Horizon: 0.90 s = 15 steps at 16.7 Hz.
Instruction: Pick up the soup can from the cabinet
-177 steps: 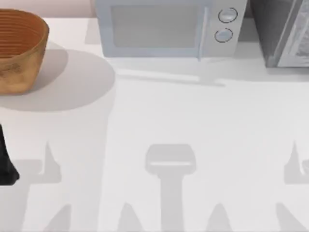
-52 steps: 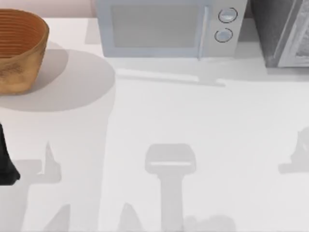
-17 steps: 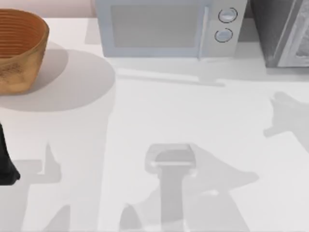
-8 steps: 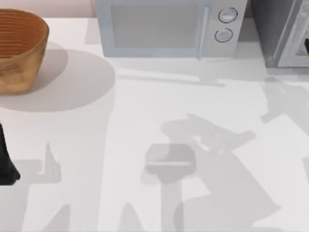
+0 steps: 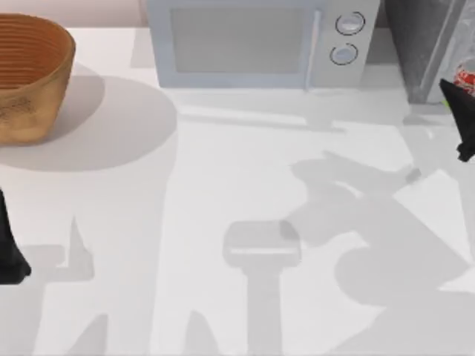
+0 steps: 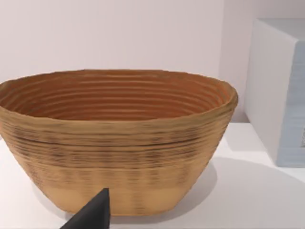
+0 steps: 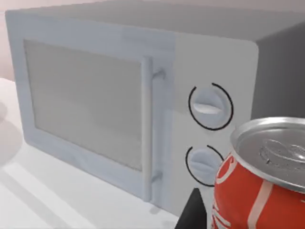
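1. Right gripper (image 5: 462,122) is at the top view's right edge, its dark fingers (image 5: 454,100) pointing up toward the cabinet (image 5: 415,44). Whether they are clamped or spread, I cannot tell.
2. Right at the fingertips sits the soup can (image 5: 466,76): a sliver of red side and grey top, just beyond the gripper and against the cabinet's paler panel.
3. The right wrist view puts the can (image 7: 259,176) very close, with its silver lid, pull tab and red side with a pale stripe. A dark finger (image 7: 195,210) shows just beside the can.
4. Beyond the can from that camera stands the white microwave (image 7: 128,105), door handle and two round dials facing us. In the top view the microwave (image 5: 252,44) sits to the left of the cabinet, well apart from the gripper.
5. The table (image 5: 223,178) carries broad arm shadows left of the gripper.
6. Far across, the left gripper (image 5: 9,252) is parked at the table's left edge, grip unreadable; its fingertip (image 6: 93,212) points at the woven basket (image 6: 114,143).
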{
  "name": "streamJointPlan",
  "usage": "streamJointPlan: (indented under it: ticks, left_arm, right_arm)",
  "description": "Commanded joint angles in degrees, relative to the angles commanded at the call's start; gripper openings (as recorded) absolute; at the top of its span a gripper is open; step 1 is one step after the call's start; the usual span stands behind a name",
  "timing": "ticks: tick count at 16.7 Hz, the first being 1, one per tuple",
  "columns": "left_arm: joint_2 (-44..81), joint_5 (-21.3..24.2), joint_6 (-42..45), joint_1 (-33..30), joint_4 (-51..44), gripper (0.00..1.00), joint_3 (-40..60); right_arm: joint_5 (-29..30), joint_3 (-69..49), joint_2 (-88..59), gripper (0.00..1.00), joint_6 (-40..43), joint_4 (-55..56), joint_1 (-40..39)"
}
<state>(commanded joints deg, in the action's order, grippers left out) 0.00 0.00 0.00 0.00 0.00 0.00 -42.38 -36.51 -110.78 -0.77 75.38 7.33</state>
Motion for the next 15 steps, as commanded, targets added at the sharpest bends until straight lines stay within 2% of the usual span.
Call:
streamJointPlan:
  ticks: [7,15]
  left_arm:
    - [0.0,0.0,0.0,0.0,0.0,1.0,0.0]
    - [0.0,0.0,0.0,0.0,0.0,1.0,0.0]
  right_arm:
    - [-7.7,-6.4,-19.5,0.0,-0.2,13.1,1.0]
    - [-8.5,-6.8,-21.8,0.0,-0.4,14.5,0.9]
